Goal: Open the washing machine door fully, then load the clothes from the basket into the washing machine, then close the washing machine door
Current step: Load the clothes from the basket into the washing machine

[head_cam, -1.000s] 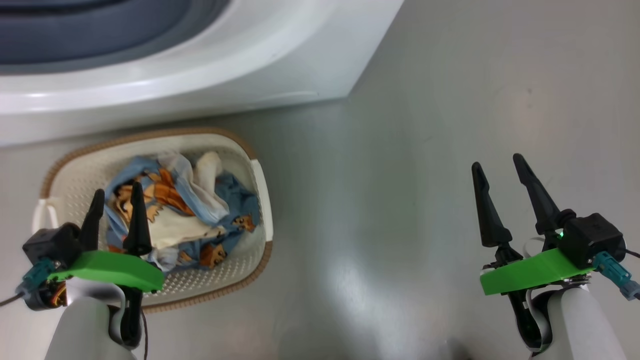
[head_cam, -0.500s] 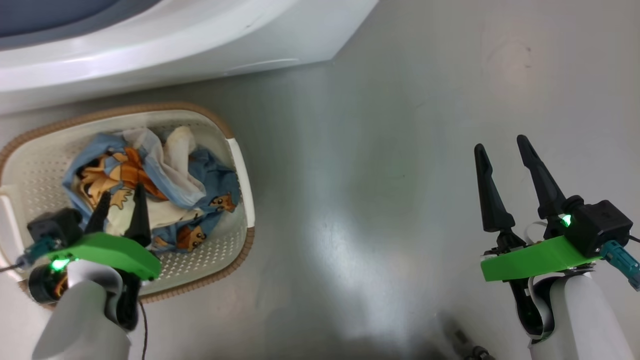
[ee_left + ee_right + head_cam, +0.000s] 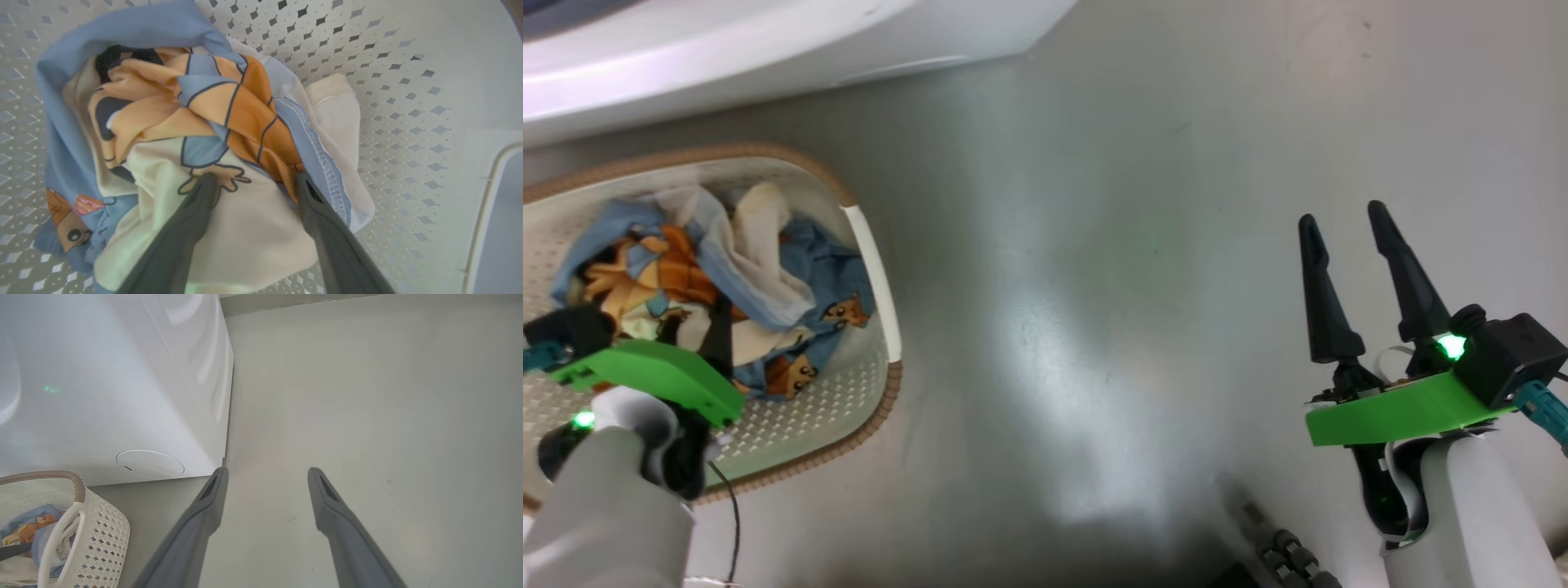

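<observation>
Left gripper [image 3: 255,179] straddles clothes [image 3: 229,98] — jaws apart.

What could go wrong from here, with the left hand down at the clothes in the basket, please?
The open left hand straddles just one cream fold of the clothes; closing there might lift a single layer and leave the rest trailing. Pushing deeper, its tips could snag the perforated basket floor and drag it.

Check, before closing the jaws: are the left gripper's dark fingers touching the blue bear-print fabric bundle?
Touching. Left wrist view: the open left gripper presses both fingertips into the fabric bundle, one under an orange fold.
</observation>
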Robot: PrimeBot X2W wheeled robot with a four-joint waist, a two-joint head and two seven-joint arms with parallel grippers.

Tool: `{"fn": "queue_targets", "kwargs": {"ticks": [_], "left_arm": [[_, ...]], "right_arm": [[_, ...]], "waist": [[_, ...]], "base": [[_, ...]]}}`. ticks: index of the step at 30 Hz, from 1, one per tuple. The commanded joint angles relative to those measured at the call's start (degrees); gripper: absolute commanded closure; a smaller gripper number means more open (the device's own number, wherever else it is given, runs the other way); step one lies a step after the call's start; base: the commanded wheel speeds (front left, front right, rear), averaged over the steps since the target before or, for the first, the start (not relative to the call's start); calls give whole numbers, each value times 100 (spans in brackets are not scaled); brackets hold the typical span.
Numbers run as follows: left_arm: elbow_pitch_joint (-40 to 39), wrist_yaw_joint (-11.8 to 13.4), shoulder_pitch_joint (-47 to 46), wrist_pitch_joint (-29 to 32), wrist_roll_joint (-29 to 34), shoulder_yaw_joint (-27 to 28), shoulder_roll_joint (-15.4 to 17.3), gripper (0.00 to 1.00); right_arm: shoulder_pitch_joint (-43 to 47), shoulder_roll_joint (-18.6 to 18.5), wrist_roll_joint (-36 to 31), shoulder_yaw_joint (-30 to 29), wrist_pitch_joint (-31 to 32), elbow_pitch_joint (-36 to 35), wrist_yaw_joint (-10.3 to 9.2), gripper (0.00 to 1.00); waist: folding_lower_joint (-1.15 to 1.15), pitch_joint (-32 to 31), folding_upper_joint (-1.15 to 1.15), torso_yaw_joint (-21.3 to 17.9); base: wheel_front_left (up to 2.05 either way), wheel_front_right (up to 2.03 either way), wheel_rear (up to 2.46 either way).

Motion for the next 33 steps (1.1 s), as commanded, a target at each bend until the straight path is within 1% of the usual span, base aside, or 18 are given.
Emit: {"fn": "queue_targets", "kwargs": {"ticks": [1, 8, 13, 14, 15, 16, 19, 24, 30, 31, 33], "left_arm": [[4, -17, 83, 56, -97, 96, 273, 0], [92, -17, -142, 505, -659, 116, 457, 0], [252, -17, -312, 728, -820, 51, 539, 0], [321, -17, -345, 800, -831, 30, 548, 3], [380, -17, -372, 879, -835, -5, 547, 57], [423, -17, -391, 935, -839, -37, 535, 100], [468, -17, -407, 1004, -842, -148, 529, 100], [329, -17, -204, 572, -775, -382, 535, 100], [69, -17, 254, -386, -657, -676, 564, 100], [-33, -17, 390, -673, -652, -771, 539, 100], [-135, -17, 515, -848, -697, -830, 498, 100]], "right_arm": [[122, 0, 96, 173, -68, -107, 35, 0], [38, 0, 280, 350, -68, -82, 35, 0], [8, 0, 324, 368, -68, -80, 35, 0], [1, 0, 329, 368, -68, -83, 35, 0], [-6, 0, 332, 368, -68, -83, 35, 0], [-11, 0, 332, 367, -68, -80, 35, 0], [-35, 0, 319, 352, -68, -55, 35, 0], [-69, 0, 310, 336, -68, -20, 35, 0], [-44, 0, 316, 374, -68, 68, 35, 0], [-28, 0, 286, 349, -68, 90, 35, 0], [-2, 0, 248, 323, -68, 106, 35, 0]], "waist": [[0, 111, 0, -96], [0, 272, 0, -240], [0, 333, 0, -304], [0, 341, 0, -314], [0, 345, 0, -322], [0, 340, 0, -323], [0, 297, 0, -319], [0, 14, 0, -285], [0, -494, 0, -201], [0, -672, 0, -144], [0, -842, 0, -84]], "base": [[0, 0, 0], [0, 0, 0], [0, 0, 0], [0, 0, 0], [0, 0, 0], [0, 0, 0], [0, 0, 0], [0, 0, 0], [0, 0, 0], [0, 0, 0], [0, 0, 0]]}}
